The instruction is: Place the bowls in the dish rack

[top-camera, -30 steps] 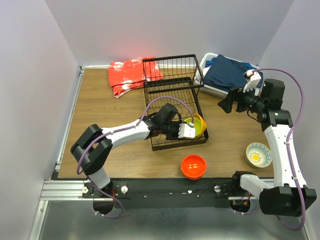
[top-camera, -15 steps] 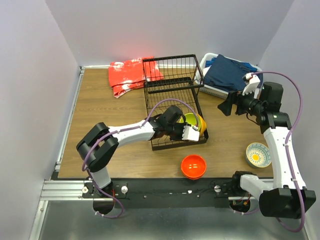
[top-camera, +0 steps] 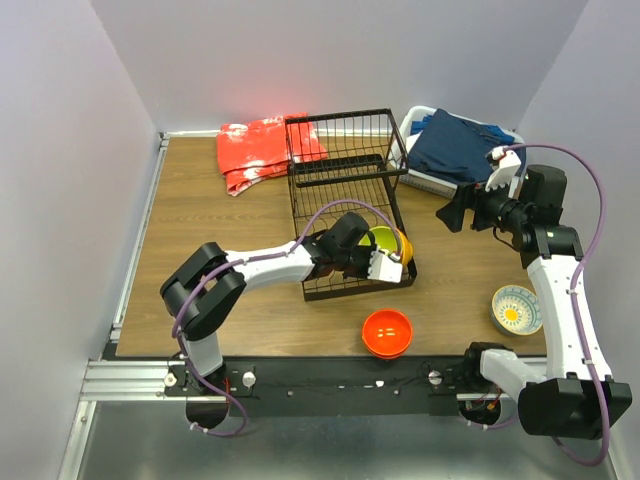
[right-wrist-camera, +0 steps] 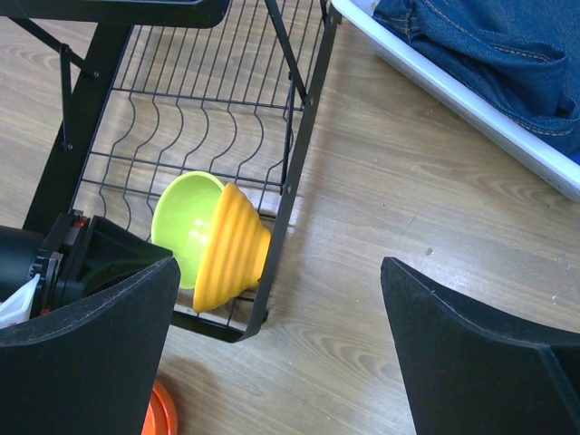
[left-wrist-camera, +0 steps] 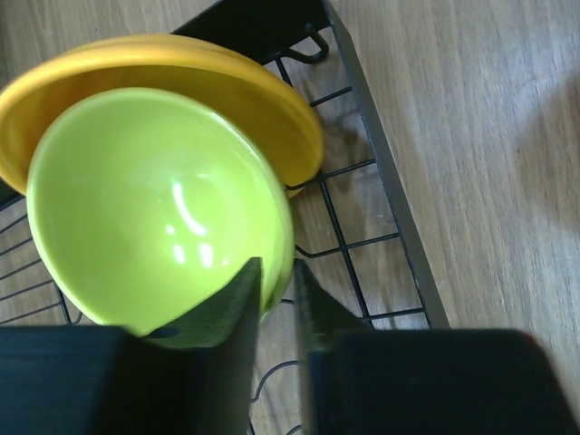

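In the front right corner of the black wire dish rack (top-camera: 340,170) a lime green bowl (top-camera: 381,240) stands on edge, nested in a yellow-orange bowl (top-camera: 404,243). My left gripper (top-camera: 388,260) reaches in from the left. In the left wrist view my left gripper (left-wrist-camera: 276,272) pinches the rim of the green bowl (left-wrist-camera: 154,199), one finger inside and one outside. The yellow-orange bowl (left-wrist-camera: 227,82) sits behind it. A red-orange bowl (top-camera: 387,332) and a white, blue-patterned bowl (top-camera: 517,309) lie on the table. My right gripper (top-camera: 452,212) hovers open and empty, right of the rack.
A red cloth (top-camera: 262,150) lies left of the rack's back. A white basket (top-camera: 416,122) holding blue denim (top-camera: 455,145) stands at the back right, close to my right wrist. The rack's raised wire tier covers its back half.
My left gripper has slid a little to the right and its jaws have narrowed onto the green bowl's rim. The green bowl still sits in the yellow-orange one. The right arm barely shifted.
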Robot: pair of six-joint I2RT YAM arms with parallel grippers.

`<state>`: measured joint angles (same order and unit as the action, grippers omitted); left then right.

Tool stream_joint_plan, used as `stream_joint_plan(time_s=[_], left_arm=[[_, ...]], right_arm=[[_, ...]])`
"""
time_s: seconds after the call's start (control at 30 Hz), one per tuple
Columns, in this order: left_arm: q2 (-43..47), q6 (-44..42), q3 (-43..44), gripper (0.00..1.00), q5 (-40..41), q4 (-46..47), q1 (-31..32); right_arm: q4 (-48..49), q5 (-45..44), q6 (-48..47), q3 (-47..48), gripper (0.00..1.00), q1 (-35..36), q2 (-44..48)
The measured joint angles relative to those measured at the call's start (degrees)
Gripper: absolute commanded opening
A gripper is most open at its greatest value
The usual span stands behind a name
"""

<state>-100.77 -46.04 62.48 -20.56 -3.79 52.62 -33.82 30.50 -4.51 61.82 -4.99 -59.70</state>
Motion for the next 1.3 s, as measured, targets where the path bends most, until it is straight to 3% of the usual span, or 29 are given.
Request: stream_joint_plan(time_s=[0.23, 0.7, 0.97, 1.17, 1.3], left_arm=[[0.2, 0.0, -0.1, 0.06, 0.8, 0.0, 0.3], [11.4, 2.3, -3.6, 0.01, 2.5, -2.6, -0.9], [15.4, 19.4, -4.5, 0.00, -7.1, -2.2, -4.7], [16.8, 38.7, -11.6, 0.00, -12.5, 11.9, -5.3], [16.8, 52.1, -15.9, 0.00, -11.8, 22.9, -5.5]], right_arm=[[0.0, -0.4, 0.0, 0.0, 1.00, 0.0, 0.0], [0.2, -1.1, 0.0, 0.0, 1.00, -0.5, 0.3], [0.3, -1.2, 0.0, 0.0, 1.00, -0.7, 0.9], [0.2, -1.2, 0.0, 0.2, 1.00, -0.8, 0.0], [0.2, -1.2, 0.0, 0.2, 1.00, -0.8, -0.9]])
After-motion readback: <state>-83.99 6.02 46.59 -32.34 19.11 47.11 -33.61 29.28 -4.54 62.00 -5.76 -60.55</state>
